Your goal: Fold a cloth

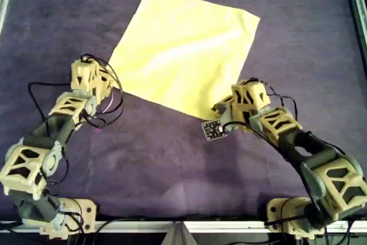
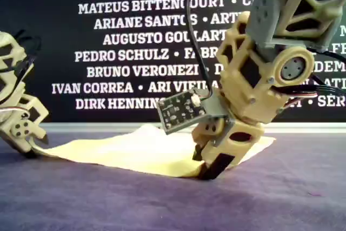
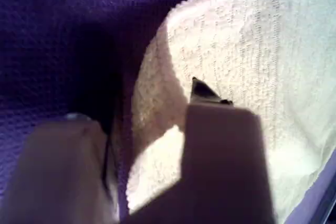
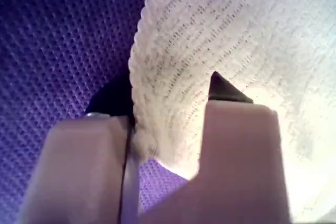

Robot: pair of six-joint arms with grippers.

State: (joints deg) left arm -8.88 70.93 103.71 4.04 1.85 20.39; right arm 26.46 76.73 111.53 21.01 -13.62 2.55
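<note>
**Both grippers at the near corners of a flat yellow cloth**

A pale yellow cloth [image 1: 184, 55] lay spread open on a dark purple mat [image 1: 160, 159], turned like a diamond in the overhead view, with one corner pointing toward the far edge of the table. Its surface showed only light creases.

The left gripper [image 1: 103, 82] sat at the cloth's corner on the overhead view's left. In the left wrist view the cloth edge [image 3: 157, 129] passed between the two jaws, one finger [image 3: 220, 150] over the fabric and the other beside it on the mat side. The jaws stood a little apart with cloth in the gap; whether they actually pinched it could not be told, because the tips were blurred and in shadow.

The right gripper [image 1: 223, 110] sat at the corner nearest the overhead view's lower middle. In the right wrist view the cloth's rolled edge [image 4: 152, 103] ran between the jaws in the same way, and the grip was again unclear. The exterior view showed this gripper [image 2: 208, 163] tip-down on the cloth's near edge, its body hiding part of the fabric. The other arm [image 2: 19, 117] was cut off at the exterior view's left.
</note>
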